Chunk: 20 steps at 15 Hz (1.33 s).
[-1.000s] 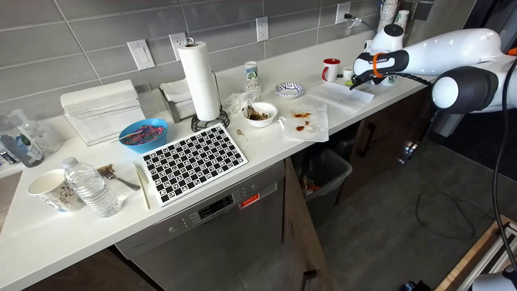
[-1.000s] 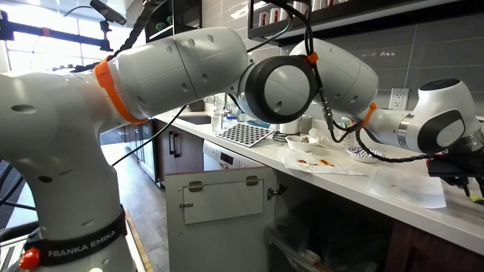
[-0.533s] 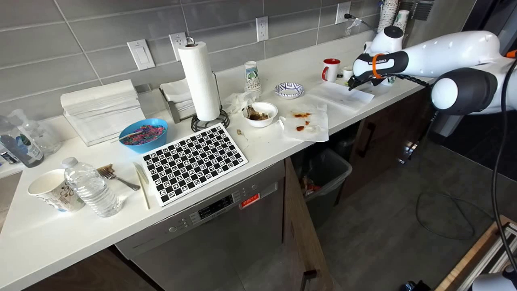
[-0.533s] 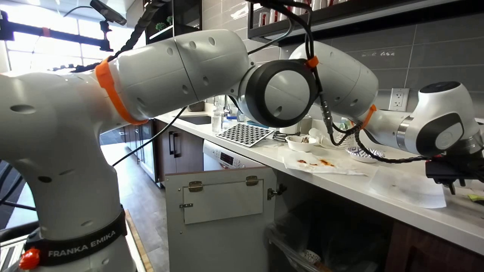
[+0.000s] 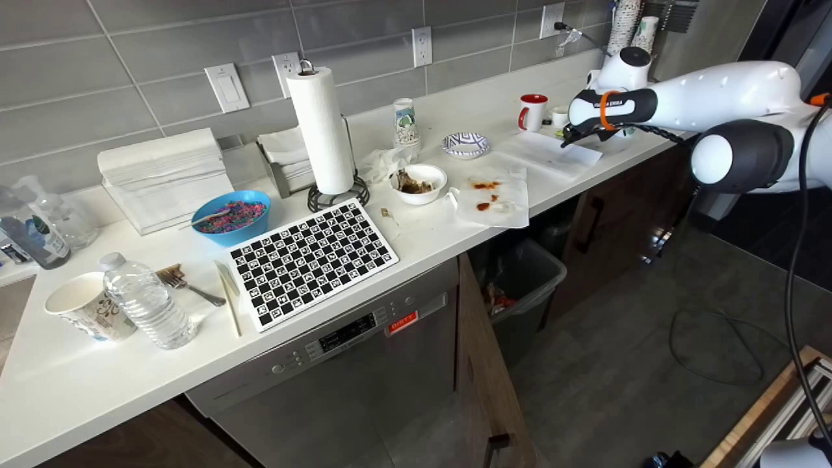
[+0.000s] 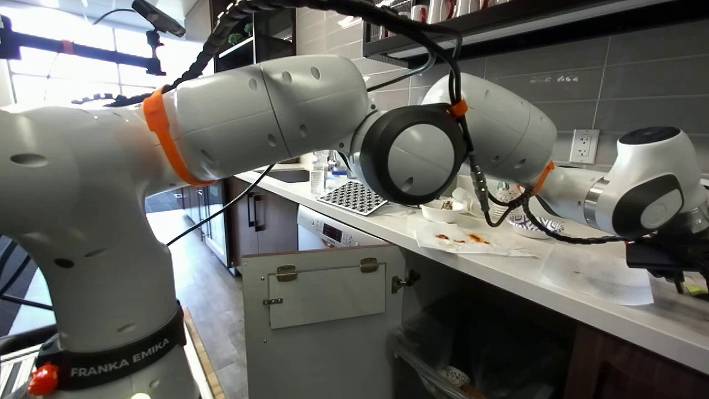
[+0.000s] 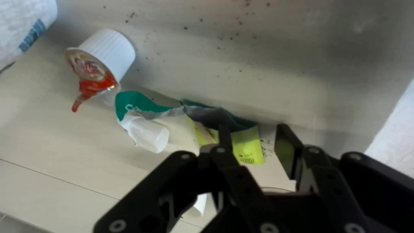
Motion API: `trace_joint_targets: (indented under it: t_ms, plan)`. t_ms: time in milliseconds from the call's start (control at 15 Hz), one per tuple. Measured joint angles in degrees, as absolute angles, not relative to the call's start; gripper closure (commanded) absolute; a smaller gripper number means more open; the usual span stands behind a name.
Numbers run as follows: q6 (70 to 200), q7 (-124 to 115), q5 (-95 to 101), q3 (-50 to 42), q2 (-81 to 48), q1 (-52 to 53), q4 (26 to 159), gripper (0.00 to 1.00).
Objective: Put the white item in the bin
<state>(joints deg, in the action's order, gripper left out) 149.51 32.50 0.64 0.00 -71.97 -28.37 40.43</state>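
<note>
Several white things show, and I cannot tell which is the white item. In the wrist view a white creamer cup with a torn orange lid lies on its side. A small white cap lies near it. A torn teal and yellow-green wrapper lies partly behind and between my fingers. My gripper is open, with nothing held. It hovers low over the counter beyond a white paper sheet, also in an exterior view. The dark bin stands in the open cabinet below; its lined rim shows too.
The open cabinet door juts out beside the bin. A red and white mug stands near my gripper. A patterned bowl, a stained paper and a white bowl lie farther along the counter.
The arm's elbow has sunk slightly in both exterior views. The gripper has moved slightly near the yellow-green wrapper. Objects on the counter look unmoved.
</note>
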Motion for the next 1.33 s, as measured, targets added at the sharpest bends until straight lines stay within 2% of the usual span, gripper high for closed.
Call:
trace_joint_targets:
  t_ms: [67,133,1333]
  plan:
    - [149.5,32.5,0.6,0.0,-72.3,-28.5,40.1,0.97]
    - [149.5,32.5,0.6,0.1,-72.6,-28.6,39.6,1.0]
    - [147.9,30.8,1.0,-0.6,-72.6,-28.7,37.7,1.0]
